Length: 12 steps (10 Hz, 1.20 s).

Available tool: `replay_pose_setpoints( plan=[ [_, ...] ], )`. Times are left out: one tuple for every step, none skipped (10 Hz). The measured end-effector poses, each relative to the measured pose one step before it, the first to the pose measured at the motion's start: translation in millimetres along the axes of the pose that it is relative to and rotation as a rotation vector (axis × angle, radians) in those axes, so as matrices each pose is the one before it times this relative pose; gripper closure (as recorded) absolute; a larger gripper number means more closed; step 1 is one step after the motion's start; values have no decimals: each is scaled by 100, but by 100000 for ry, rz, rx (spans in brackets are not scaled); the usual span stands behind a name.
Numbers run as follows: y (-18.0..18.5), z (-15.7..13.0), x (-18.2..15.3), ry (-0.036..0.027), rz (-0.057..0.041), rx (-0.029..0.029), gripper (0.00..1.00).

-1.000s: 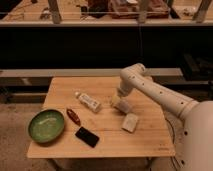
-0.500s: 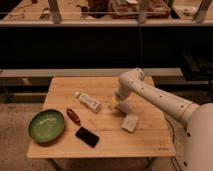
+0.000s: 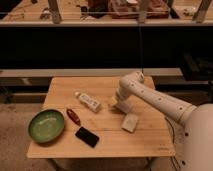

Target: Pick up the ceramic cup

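My gripper point(image 3: 119, 103) is at the end of the white arm, low over the middle right of the wooden table point(image 3: 150, 140). A small off-white shape right at its tip looks like the ceramic cup point(image 3: 123, 107); it is mostly hidden by the gripper. The white labelled bottle point(image 3: 88, 101) lies to the gripper's left. The flat beige block point(image 3: 130, 122) lies just in front of it, to the right.
A green bowl point(image 3: 46, 125) sits at the table's front left. A small red object point(image 3: 73, 116) and a flat black object point(image 3: 87, 136) lie beside it. A dark rail and shelves run behind the table. My white base point(image 3: 200, 145) stands at the right.
The arm has turned a little and come lower, bringing the gripper down onto the spot with the off-white shape. The other objects have not moved.
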Motion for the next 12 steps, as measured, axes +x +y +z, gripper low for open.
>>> replay_pose_setpoints(
  plan=[
    [328,717,380,67,2843,-236,22],
    [-66,87,97,247,260,492,29],
    [-245,-284,-107,181,-2039,293,37],
    [-252,-952,52,647,-1910,176,47],
    [-18,-1321,393,812,183,-52,59],
    [-59,-752,591,747,1491,334,72],
    [-112,-186,193,287,191,197,77],
    [-410,-364,414,566,-333,447,84],
    [-87,-146,26,291,-221,110,85],
    [-43,-274,77,380,-128,163,85],
    [-167,-921,348,767,14,347,85],
    [-292,-974,437,814,-98,314,85]
  ],
)
